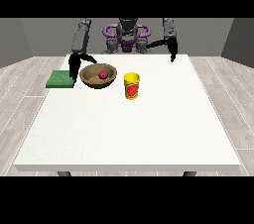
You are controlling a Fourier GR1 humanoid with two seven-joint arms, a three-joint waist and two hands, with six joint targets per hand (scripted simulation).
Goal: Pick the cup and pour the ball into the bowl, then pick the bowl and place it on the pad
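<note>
A brown bowl (98, 77) stands on the white table (129, 124) at the back left, with a red ball (102, 74) inside it. A yellow cup (131, 86) with a red label stands upright just right of the bowl. A green pad (60, 79) lies at the table's left edge, left of the bowl. The hand at the view's left (76, 67) hangs between the pad and the bowl, close to the bowl's left rim, its fingers pointing down and spread. The hand at the view's right (172, 52) hangs near the table's far edge, away from everything.
The robot's torso (127, 37) stands behind the table's far edge. The table's near half holds nothing. Grey floor surrounds the table.
</note>
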